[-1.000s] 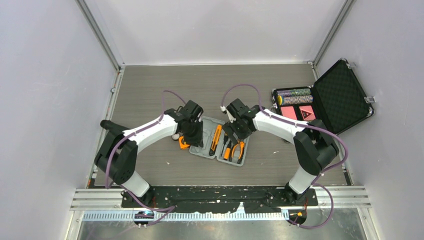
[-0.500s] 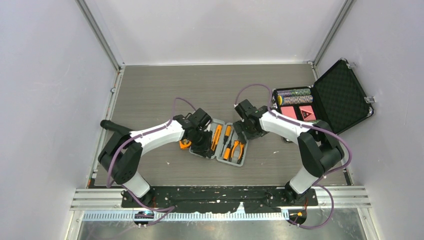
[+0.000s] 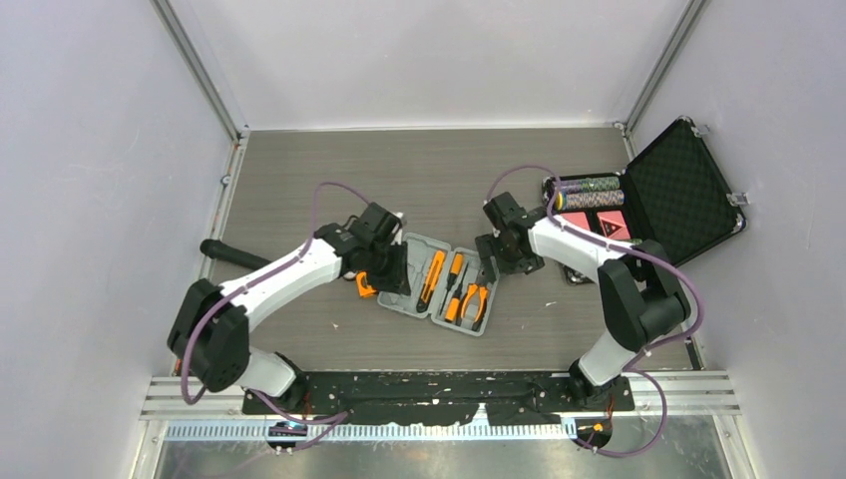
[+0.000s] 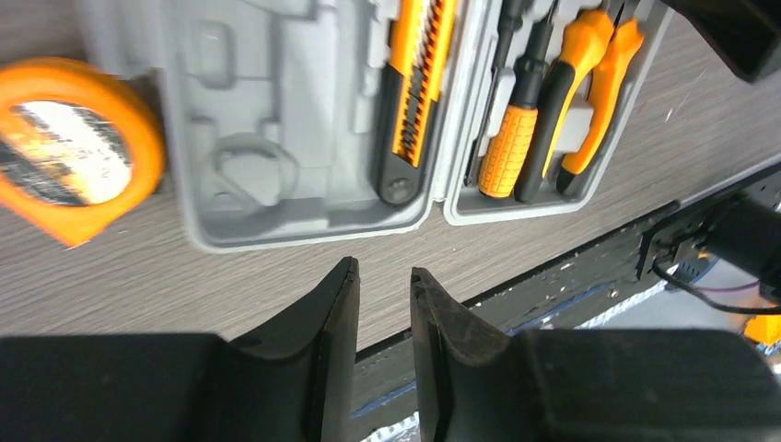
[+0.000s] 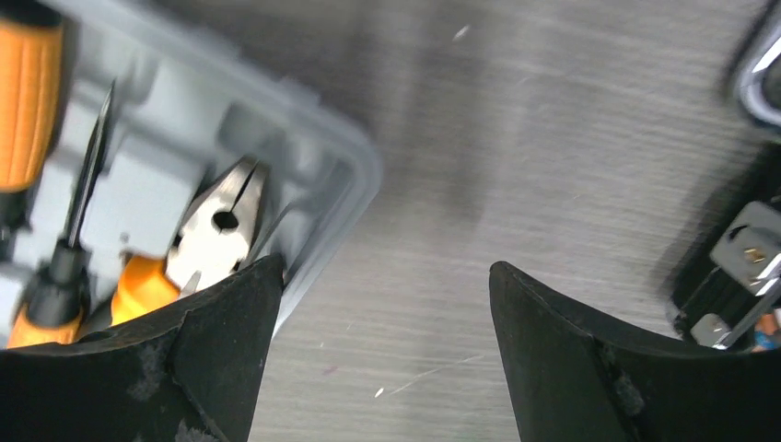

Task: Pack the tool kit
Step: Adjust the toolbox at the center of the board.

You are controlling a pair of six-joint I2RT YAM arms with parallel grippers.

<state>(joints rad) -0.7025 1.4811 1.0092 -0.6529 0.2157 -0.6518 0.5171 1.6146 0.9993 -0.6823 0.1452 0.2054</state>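
Observation:
The grey tool kit case [image 3: 431, 317] lies open on the table between both arms. An orange utility knife [image 4: 419, 83] sits in its left half. An orange-handled screwdriver [image 4: 511, 138] and the pliers [image 4: 589, 101] sit in the right half. The orange tape measure [image 4: 64, 147] lies on the table just outside the case's left edge, and a moulded slot beside it holds nothing. My left gripper [image 4: 382, 267] hangs over the case's left edge with its jaws a narrow gap apart and nothing between them. My right gripper [image 5: 385, 267] stands wide open beside the case's right corner [image 5: 341, 212], near the pliers' head [image 5: 216, 230].
A larger black foam-lined case [image 3: 678, 190] stands open at the right, with poker chips [image 3: 589, 190] in it. Its metal latch [image 5: 741, 253] shows close to my right finger. The black base rail [image 3: 439, 394] runs along the table's near edge.
The right gripper has pulled back to the right, off the case and onto bare table. The left gripper moved right over the case, then came back to its left edge.

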